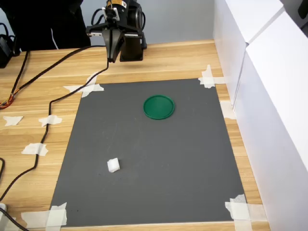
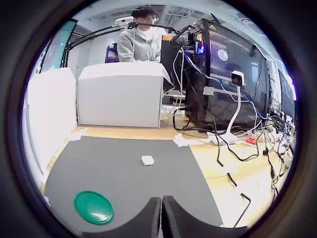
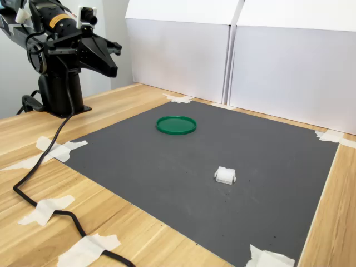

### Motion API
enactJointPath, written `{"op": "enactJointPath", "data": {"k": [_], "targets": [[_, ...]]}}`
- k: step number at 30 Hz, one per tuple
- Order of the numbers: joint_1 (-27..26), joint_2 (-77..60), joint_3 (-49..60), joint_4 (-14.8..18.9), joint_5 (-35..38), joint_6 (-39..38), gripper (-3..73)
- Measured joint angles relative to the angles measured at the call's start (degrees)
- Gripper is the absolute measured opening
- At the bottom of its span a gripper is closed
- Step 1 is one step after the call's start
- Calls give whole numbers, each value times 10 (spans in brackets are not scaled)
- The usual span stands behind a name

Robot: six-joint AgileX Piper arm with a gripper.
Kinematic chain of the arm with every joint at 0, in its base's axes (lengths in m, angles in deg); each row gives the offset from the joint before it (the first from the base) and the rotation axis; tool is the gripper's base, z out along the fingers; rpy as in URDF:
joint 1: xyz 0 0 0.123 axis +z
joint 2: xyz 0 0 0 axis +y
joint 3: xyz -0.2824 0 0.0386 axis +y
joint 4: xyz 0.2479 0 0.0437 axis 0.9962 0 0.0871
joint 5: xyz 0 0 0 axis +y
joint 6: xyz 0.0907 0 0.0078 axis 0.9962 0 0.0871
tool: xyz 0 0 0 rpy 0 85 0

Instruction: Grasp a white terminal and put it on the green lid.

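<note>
End effector [image 1: 111, 58] is hovering pressed together, empty; approach step is pending: spreading, then descending over small white blocky plastic terminal [image 1: 113, 165], well apart from flat round dark-green plastic lid [image 1: 159, 107].

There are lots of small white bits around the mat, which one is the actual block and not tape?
The white terminal, the only white piece lying on the grey mat's open surface, standing up blocky. The tape pieces lie flat along the mat's corners and on the wooden table.
</note>
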Motion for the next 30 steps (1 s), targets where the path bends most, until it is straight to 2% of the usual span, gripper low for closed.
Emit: {"op": "enactJointPath", "data": {"k": [6,16,25,30], "targets": [[0,107,-97,-3,64,-2,-16],[0,342,-292,-36,281,-7,-16],[0,544,-458,-41,404,-16,-16],[0,643,-556,-41,457,-62,43]]}}
